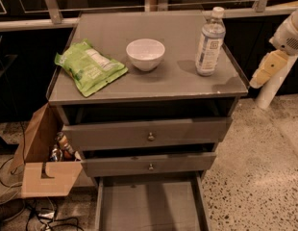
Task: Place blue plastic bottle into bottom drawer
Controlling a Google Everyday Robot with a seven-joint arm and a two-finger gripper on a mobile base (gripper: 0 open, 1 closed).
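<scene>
The blue plastic bottle (pixel 210 42) stands upright with its white cap on, at the right front of the grey cabinet top (pixel 178 78). The bottom drawer (pixel 149 208) is pulled out at the foot of the cabinet, and its flat grey floor is bare. My gripper (pixel 265 71), yellowish on a white arm, hangs at the right edge of the view. It is beside and slightly above the cabinet's right front corner, apart from the bottle and holding nothing that shows.
A white bowl (pixel 145 54) sits mid-top and a green snack bag (pixel 89 66) lies at the left. Two upper drawers with brass knobs (pixel 150 136) are slightly open. A cardboard box (pixel 41 167) and cables lie on the floor at the left. Speckled floor lies to the right.
</scene>
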